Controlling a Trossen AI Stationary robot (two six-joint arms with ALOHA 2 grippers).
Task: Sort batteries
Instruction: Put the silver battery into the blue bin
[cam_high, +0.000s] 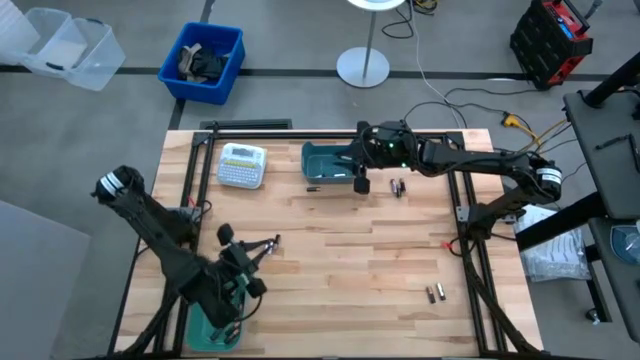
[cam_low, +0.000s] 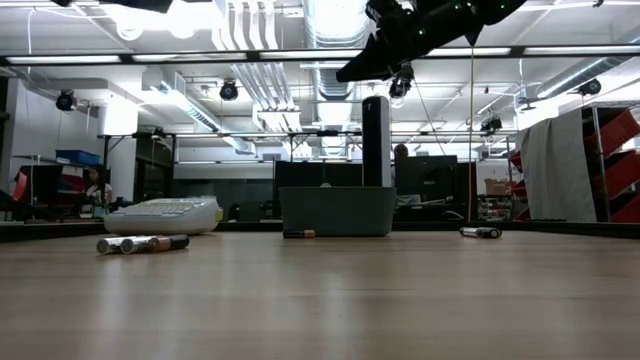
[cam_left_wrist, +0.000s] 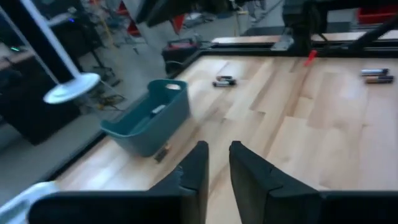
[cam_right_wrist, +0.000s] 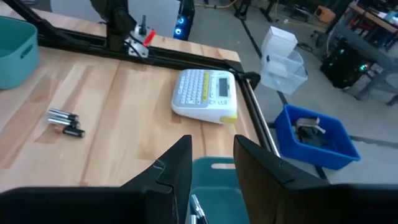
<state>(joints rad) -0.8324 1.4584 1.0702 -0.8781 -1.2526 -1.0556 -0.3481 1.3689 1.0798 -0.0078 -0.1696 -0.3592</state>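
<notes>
- Right gripper (cam_high: 360, 178) reaches over the far side of the counter (cam_high: 380, 270), above the near rim of the far teal bin (cam_high: 325, 160). Jaws stand apart with nothing between them; the right wrist view looks down past them into that bin, where a battery or two (cam_right_wrist: 196, 208) lie inside.
- Left gripper (cam_high: 268, 243) is near the counter's left front, just off the near teal bin (cam_high: 215, 330) at the front edge. Jaws slightly parted, a narrow gap, empty.
- Batteries, loose on the counter:
  - one small dark one (cam_high: 312, 187) just beside the far bin's near wall;
  - a pair (cam_high: 398, 187) just right of the right gripper;
  - a pair (cam_high: 435, 293) near the right front corner, well apart from both arms;
  - a small cluster (cam_right_wrist: 65, 121) near the left gripper, seen from the right wrist view.
- White label maker (cam_high: 242, 165) sits left of the far bin, close to the back edge.
- The middle of the counter is open wood between the two arms; the black frame rail (cam_high: 190, 165) runs along the left and back edges.
- Off the counter: blue bin (cam_high: 202, 62) and clear tub (cam_high: 65, 45) on the floor beyond the back edge.
</notes>
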